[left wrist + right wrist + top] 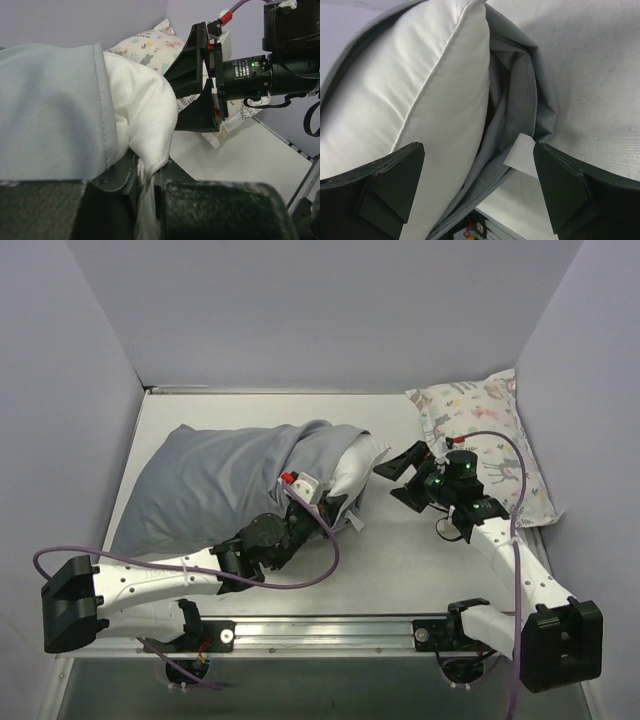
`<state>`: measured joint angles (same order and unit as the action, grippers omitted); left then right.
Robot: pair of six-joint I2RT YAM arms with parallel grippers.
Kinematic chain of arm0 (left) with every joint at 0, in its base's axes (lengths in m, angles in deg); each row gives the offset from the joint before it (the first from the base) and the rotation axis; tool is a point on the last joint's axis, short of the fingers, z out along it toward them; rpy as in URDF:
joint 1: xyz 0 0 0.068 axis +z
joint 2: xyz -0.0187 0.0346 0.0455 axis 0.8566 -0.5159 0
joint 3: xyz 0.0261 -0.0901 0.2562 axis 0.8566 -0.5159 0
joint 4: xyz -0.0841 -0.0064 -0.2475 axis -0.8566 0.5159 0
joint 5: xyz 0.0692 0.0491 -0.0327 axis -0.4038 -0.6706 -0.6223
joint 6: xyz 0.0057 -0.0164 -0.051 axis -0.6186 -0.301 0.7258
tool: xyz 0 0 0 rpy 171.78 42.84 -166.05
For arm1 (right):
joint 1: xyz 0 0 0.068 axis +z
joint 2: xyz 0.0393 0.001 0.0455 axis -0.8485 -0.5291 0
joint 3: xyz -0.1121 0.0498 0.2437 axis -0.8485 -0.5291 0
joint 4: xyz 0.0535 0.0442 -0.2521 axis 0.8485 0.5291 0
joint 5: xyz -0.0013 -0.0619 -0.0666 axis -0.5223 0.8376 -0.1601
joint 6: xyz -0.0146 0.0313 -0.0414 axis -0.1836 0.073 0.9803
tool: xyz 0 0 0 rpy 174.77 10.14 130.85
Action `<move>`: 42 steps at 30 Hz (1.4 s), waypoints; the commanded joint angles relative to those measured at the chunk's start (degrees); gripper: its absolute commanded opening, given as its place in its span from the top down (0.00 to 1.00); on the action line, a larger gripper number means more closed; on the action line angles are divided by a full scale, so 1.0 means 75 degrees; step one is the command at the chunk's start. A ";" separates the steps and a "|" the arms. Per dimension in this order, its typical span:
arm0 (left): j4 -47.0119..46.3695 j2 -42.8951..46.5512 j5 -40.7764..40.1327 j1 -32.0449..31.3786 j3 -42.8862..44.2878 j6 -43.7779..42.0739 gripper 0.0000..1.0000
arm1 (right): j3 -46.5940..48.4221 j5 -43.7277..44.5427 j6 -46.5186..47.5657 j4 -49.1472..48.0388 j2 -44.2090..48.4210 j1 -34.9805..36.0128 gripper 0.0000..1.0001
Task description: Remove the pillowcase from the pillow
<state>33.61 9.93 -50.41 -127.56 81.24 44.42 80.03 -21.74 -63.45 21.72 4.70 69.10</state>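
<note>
Left gripper [150,197]: clenched on a white corner of the pillow [142,107]. Right gripper [388,485]: jaws spread wide, holding nothing, just beside the pillow's bared end. Pillow: right end held up off the table [400,560], left of centre, mostly inside the grey pillowcase [220,480]. Printed pillow [480,420]: far right corner.

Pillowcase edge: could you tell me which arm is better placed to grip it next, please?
Right. The right hand stands open and holds nothing, facing the pillowcase where its grey edge bunches beside the bare white end of the pillow. The left hand is busy, shut on the pillow's corner.
</note>
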 commanded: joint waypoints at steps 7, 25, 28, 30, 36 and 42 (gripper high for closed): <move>-0.1651 -0.0127 -0.0138 -0.0424 -0.0244 0.0568 1.00 | -0.1508 0.0666 -0.2453 -0.2448 0.1019 0.0050 0.03; -0.1640 -0.0748 0.0294 -0.0870 0.0131 0.0194 1.00 | -0.1428 -0.0118 -0.3250 -0.3995 -0.0583 0.0835 0.01; -0.1418 -0.0912 0.0762 -0.0870 0.0306 0.0182 1.00 | -0.1475 -0.0410 -0.3590 -0.4534 -0.0853 0.0871 0.00; -0.1207 -0.1006 0.0985 -0.0870 0.0365 0.0182 1.00 | -0.1463 -0.0598 -0.3708 -0.4700 -0.0889 0.0871 0.00; -0.0691 -0.1158 0.2519 -0.0823 0.0505 0.0205 1.00 | -0.1277 -0.0973 -0.3744 -0.5005 -0.1170 0.0929 0.00; -0.0187 -0.1253 0.3248 -0.0812 0.0787 0.0217 1.00 | -0.0913 -0.1149 -0.2820 -0.4550 -0.1382 0.1070 1.00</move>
<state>37.26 -0.17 -39.85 -131.98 82.09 43.83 68.64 -26.16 -87.69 -9.86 -6.36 75.42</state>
